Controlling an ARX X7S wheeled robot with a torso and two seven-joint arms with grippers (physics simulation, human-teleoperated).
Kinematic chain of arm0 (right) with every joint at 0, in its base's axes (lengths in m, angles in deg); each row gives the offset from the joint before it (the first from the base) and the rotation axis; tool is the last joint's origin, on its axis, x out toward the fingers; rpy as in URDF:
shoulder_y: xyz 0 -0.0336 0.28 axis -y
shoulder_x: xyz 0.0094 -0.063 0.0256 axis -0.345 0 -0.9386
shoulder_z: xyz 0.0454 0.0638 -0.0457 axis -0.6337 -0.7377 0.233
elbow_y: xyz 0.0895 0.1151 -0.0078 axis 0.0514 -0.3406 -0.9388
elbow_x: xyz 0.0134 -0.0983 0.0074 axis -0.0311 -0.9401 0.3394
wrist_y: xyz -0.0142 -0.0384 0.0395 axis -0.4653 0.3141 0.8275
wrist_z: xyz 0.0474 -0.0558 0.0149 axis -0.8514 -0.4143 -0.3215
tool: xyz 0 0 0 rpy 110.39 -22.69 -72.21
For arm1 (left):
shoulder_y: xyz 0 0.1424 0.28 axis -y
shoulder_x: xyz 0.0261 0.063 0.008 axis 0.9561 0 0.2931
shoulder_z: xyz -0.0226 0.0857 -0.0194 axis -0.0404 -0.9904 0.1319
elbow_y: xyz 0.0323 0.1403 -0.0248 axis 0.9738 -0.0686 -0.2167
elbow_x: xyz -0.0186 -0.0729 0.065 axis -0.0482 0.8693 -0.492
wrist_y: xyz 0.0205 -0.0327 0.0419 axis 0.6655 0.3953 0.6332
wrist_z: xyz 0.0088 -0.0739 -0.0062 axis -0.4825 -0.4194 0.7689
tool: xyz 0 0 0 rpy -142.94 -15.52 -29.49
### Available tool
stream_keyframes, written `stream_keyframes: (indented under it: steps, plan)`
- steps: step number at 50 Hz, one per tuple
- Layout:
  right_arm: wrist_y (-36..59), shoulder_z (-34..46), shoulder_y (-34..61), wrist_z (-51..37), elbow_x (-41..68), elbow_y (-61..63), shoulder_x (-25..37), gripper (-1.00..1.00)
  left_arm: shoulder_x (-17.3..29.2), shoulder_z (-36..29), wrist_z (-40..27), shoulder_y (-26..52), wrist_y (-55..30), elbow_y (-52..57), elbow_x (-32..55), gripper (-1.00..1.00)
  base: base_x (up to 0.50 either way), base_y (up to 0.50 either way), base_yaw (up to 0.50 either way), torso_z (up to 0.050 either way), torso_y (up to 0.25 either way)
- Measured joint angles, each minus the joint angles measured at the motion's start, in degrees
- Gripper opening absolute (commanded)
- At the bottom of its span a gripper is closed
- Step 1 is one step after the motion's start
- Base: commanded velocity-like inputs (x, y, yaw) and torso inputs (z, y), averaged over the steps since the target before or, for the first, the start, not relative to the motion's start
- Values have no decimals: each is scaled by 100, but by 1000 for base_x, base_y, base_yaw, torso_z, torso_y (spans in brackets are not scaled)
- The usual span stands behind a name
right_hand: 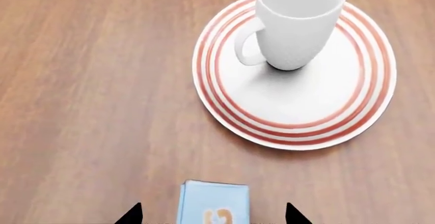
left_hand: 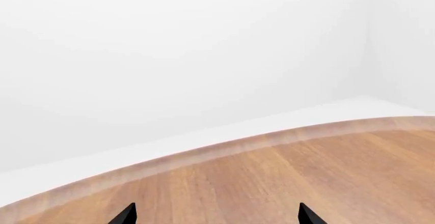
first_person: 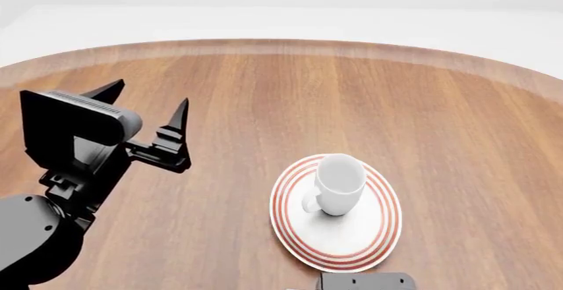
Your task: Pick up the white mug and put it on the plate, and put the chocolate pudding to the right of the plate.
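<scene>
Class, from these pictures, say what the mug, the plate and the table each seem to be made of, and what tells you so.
White mug: likely glazed ceramic, smooth with a soft sheen. Plate: probably ceramic too, white with painted red rings. Table: wood or wood veneer, showing brown grain lines.

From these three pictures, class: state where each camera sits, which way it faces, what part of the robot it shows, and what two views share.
Left wrist view: on the left arm, facing across the bare wooden table to a white wall; two black fingertips show.
Head view: high on the robot, looking forward and down at the white mug on the plate; the left gripper shows.
Right wrist view: on the right arm, facing down at the chocolate pudding; fingertips show.
Head and right wrist views share mug and plate.
</scene>
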Motion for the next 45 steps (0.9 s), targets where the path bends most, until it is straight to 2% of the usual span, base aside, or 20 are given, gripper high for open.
stream_keyframes:
  steps: [45]
  plan:
    - [-726,548,-240,812,-885,-567,353,100,-64,25,11,-26,-15,-67,34,100,0,0,0,0,0]
